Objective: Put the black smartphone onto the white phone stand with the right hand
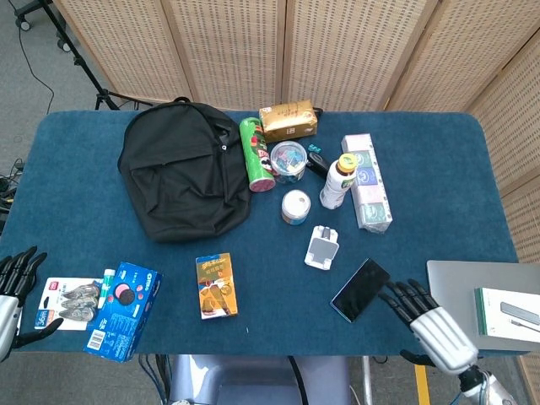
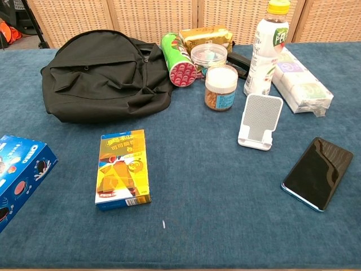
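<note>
The black smartphone (image 1: 360, 289) (image 2: 318, 172) lies flat on the blue table, screen up, near the front right. Just behind and to its left stands the white phone stand (image 1: 321, 249) (image 2: 259, 121), with nothing on it. My right hand (image 1: 428, 322) hovers over the table's front edge, fingers spread and holding nothing, its fingertips close by the phone's far end. At the far left edge of the head view my left hand (image 1: 12, 287) is open above the table's front left corner. Neither hand shows in the chest view.
A black backpack (image 1: 181, 177), a green chip can (image 1: 254, 153), a jar (image 1: 295, 207), a bottle (image 1: 337, 180) and tissue packs (image 1: 365, 181) crowd the back. An orange box (image 1: 216, 285) and a blue cookie box (image 1: 124, 309) lie at the front left. A grey laptop (image 1: 481, 299) sits on the table's front right corner.
</note>
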`<state>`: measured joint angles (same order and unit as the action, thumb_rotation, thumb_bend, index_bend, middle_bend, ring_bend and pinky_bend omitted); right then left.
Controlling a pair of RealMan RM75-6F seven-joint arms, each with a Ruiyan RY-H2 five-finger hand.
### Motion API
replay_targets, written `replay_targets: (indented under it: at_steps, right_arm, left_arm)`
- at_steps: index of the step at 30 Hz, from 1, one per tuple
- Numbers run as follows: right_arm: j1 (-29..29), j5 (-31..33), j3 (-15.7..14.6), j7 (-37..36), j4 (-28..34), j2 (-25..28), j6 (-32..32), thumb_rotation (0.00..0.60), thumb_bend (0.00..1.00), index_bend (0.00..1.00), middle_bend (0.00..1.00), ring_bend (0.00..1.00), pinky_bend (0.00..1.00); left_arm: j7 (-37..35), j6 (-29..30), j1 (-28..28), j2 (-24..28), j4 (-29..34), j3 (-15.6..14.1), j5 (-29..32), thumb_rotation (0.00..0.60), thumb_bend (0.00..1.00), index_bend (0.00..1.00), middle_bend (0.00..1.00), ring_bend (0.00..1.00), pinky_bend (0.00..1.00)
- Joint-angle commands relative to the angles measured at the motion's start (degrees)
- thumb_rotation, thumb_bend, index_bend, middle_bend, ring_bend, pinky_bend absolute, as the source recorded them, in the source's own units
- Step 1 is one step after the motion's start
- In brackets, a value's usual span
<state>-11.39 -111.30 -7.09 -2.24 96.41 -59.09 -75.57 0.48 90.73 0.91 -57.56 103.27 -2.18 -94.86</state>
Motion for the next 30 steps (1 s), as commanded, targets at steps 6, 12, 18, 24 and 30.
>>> replay_targets:
  at_steps: [6, 12, 18, 24, 30]
  right_arm:
    - [-10.94, -5.19, -0.68, -1.39, -7.34, -1.12, 11.23, 0.600, 0.00, 0.01, 0.00, 0.00, 0.00]
    - [-15.98, -3.93, -1.03, -3.45, -7.53, -0.65, 17.24, 0.600, 0.00, 0.02, 0.00, 0.00, 0.00]
    - [-19.29, -2.10, -0.45, -1.96, -8.50, -1.11, 21.59, 0.600, 0.00, 0.02, 0.00, 0.00, 0.00]
    - [-21.65, 0.54, -0.32, -1.59, -9.40, -2.91, 25.79, 0.600, 0.00, 0.02, 0.00, 0.00, 0.00]
    - [-23.02, 1.67, -0.26, 1.79, -11.20, -5.07, 27.97, 0.600, 0.00, 0.04, 0.00, 0.00, 0.00]
  left_arm:
    - [2.58, -2.46, -1.08, -1.01, 0.50, 0.68, 2.26, 0.600, 0.00, 0.00, 0.00, 0.00, 0.00]
    - [4.41, -3.51, -1.62, -1.70, 0.84, 1.01, 3.38, 0.600, 0.00, 0.00, 0.00, 0.00, 0.00]
    - [5.32, -4.45, -2.00, -2.07, 1.10, 1.12, 4.34, 0.600, 0.00, 0.00, 0.00, 0.00, 0.00]
    - [5.92, -5.00, -2.34, -2.21, 1.26, 1.30, 5.00, 0.600, 0.00, 0.00, 0.00, 0.00, 0.00]
    - [5.40, -5.03, -2.38, -1.95, 1.40, 1.41, 5.51, 0.600, 0.00, 0.00, 0.00, 0.00, 0.00]
